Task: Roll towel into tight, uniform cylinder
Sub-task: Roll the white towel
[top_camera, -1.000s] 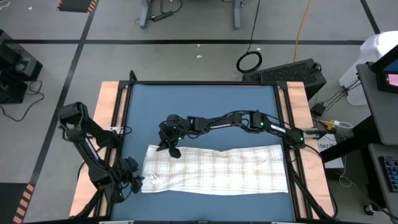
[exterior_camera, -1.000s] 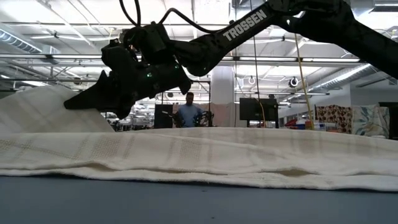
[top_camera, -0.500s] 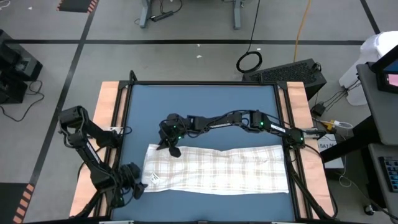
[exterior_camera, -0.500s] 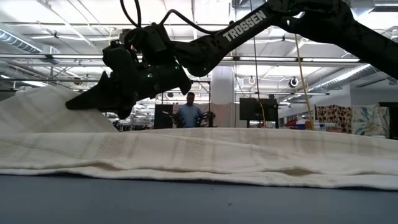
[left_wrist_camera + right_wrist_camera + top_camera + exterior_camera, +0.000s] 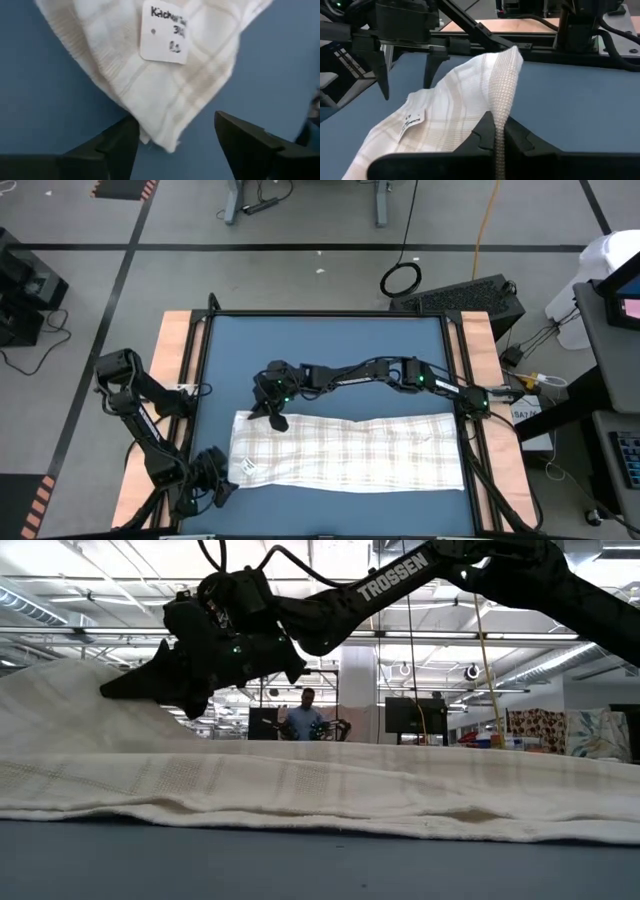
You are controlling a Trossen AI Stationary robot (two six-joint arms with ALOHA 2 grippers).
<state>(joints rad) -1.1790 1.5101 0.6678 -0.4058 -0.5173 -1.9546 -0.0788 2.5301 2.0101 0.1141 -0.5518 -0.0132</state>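
Observation:
The white checked towel lies spread along the near half of the blue mat, its long side running left to right. A printed label sits near its near left corner. My right gripper reaches across from the right and is shut on the towel's far left corner, which stands raised. My left gripper is open at the towel's near left corner. Its two fingers stand on either side of that corner; I cannot tell whether they touch it. My right gripper pinches the woven edge at the towel's far left corner between its two shut fingers. The fingers slant down toward the table's left. The corner is lifted off the mat and the cloth slopes down from it to the rest, which lies flat.
The far half of the blue mat is bare. Wooden strips run along the mat's left and right sides. A person stands far off in the room behind the table.
My right gripper has gone up a little and toward the table's left with the towel's far left corner, so that corner stands higher while the rest stays flat. My left gripper has moved a little toward the table's near edge.

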